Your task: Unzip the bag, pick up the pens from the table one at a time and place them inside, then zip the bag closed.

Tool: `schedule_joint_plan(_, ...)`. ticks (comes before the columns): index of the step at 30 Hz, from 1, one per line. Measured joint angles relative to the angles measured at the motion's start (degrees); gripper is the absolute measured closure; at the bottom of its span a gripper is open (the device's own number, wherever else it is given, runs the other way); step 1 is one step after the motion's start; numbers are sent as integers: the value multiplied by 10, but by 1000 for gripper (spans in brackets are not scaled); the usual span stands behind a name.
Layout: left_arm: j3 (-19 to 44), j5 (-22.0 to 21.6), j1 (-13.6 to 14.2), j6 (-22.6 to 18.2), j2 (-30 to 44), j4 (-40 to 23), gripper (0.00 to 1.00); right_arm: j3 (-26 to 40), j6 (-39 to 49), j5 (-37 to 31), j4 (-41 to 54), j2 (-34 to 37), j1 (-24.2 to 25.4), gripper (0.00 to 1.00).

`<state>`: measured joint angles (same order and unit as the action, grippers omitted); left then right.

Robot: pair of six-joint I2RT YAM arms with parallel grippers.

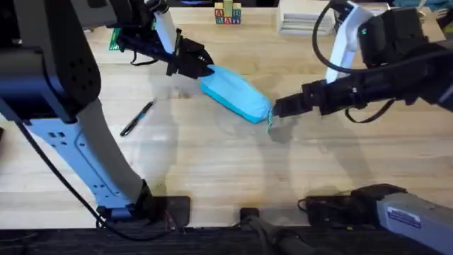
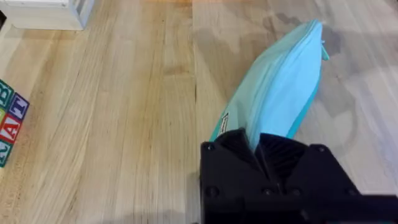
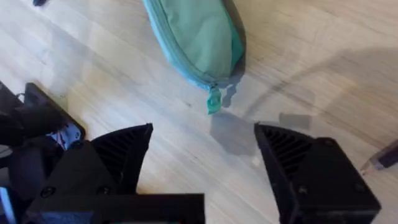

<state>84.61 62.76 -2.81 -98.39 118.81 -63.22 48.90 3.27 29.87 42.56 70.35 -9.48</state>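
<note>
Bag: the light-blue bag [image 1: 236, 95] lies slantwise on the worktop [image 1: 212, 163], near the middle and toward the far side, one end pointing to the far left, the other to the near right.
Zipper: it runs along the bag's edge with the slider at the near-right end, so the bag looks zipped shut; a small teal pull cord [image 3: 214, 99] hangs from that end onto the wood.
Left gripper: the left gripper [image 1: 198, 65] is at the bag's far-left end — in the left wrist view its black fingers [image 2: 239, 149] are pressed onto a fold of the fabric [image 2: 283, 87], pinching that end.
Right gripper: the right gripper [image 1: 277, 108] sits just beside the bag's near-right end; in the right wrist view its fingers [image 3: 124, 149] are spread wide, holding nothing, with the pull cord lying on the wood between and just ahead of them.
Pens: one dark pen [image 1: 136, 117] with a lighter tip lies on the worktop to the left of the bag, well apart from it; the tip of another pen [image 3: 382, 158] shows at the edge of the right wrist view, near the right fingers.
Background: lettered toy blocks [image 1: 228, 14] stand at the far edge of the worktop, and a white box [image 1: 301, 18] sits to their right.
</note>
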Motion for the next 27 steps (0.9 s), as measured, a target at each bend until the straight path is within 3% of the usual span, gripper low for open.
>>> schedule_joint_plan(9,0,0,0,0,0,0,959,0,4,0,-52,70,-4,11)
schedule_joint_plan(16,0,0,0,0,0,0,959,-7,9,0,-84,75,-4,18)
schedule_joint_plan(27,0,0,0,0,0,3,959,-75,-8,2,-141,75,-5,19)
